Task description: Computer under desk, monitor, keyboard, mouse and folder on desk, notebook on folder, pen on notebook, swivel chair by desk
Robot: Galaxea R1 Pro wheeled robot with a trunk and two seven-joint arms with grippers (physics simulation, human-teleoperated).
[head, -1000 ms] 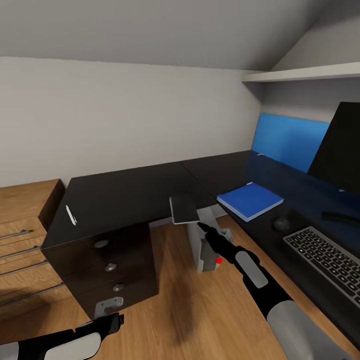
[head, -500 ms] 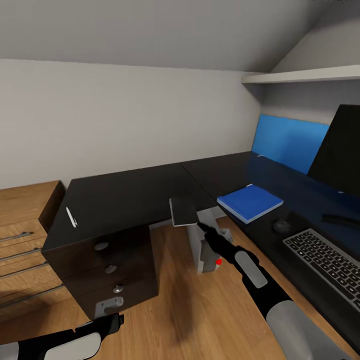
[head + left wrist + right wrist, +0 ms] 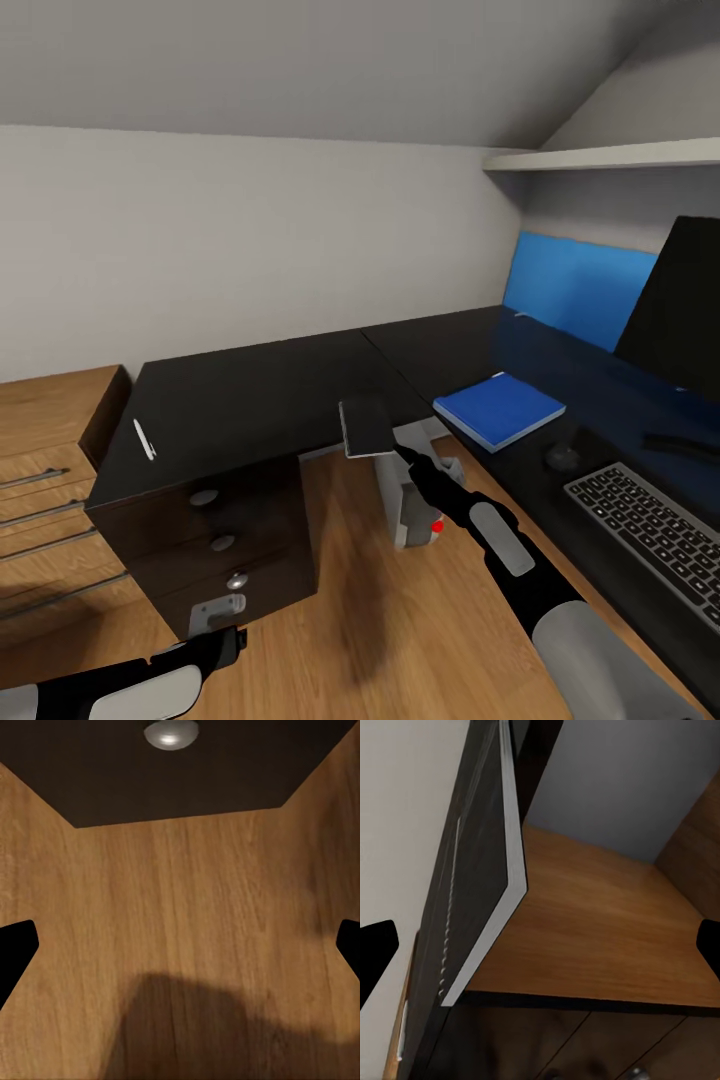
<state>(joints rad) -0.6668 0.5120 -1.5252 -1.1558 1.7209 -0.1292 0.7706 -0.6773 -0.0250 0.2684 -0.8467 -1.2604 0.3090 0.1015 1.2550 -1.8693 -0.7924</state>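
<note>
Two arms in our view: beyond our right gripper [image 3: 402, 452] runs the desk [image 3: 250, 395], with the computer [image 3: 415, 500] beneath it. To that gripper's right lies the folder [image 3: 500, 408]; to its left is the notebook [image 3: 367, 425], level with the desk edge. Our left gripper [image 3: 232, 640] hangs over floor, fingers apart

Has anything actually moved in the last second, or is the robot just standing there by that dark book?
Almost nothing has changed. The view has tipped slightly, so the whole picture sits a little lower. The right gripper is open, and the notebook still juts over the edge of the desk. The folder, pen and left gripper have stayed put.
</note>
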